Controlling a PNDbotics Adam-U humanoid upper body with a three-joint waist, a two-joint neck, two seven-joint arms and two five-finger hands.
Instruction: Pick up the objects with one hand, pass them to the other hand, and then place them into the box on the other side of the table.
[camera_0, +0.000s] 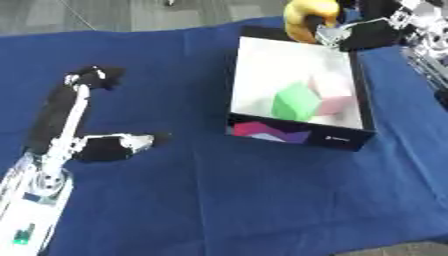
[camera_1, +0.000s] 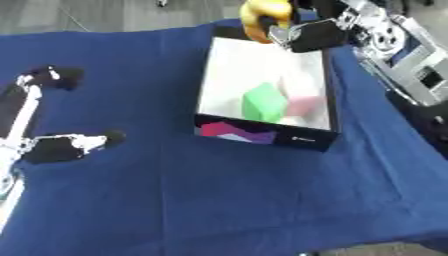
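A yellow rounded object (camera_0: 308, 18) hangs over the far edge of the black-sided box (camera_0: 297, 134), with my right hand (camera_1: 308, 31) curled round it from the right. Inside the box's white floor lie a green block (camera_0: 294, 101) and a pale pink block (camera_0: 332, 95), touching each other. My left hand (camera_0: 83, 112) is held open above the blue cloth at the left, its long fingers pointing away and its thumb (camera_0: 122, 145) out to the side, well apart from the box.
A blue cloth (camera_0: 219, 200) covers the table; its near edge shows at the bottom right. Grey floor lies beyond the far edge. My right arm's silver parts (camera_1: 402, 55) run along the box's right side.
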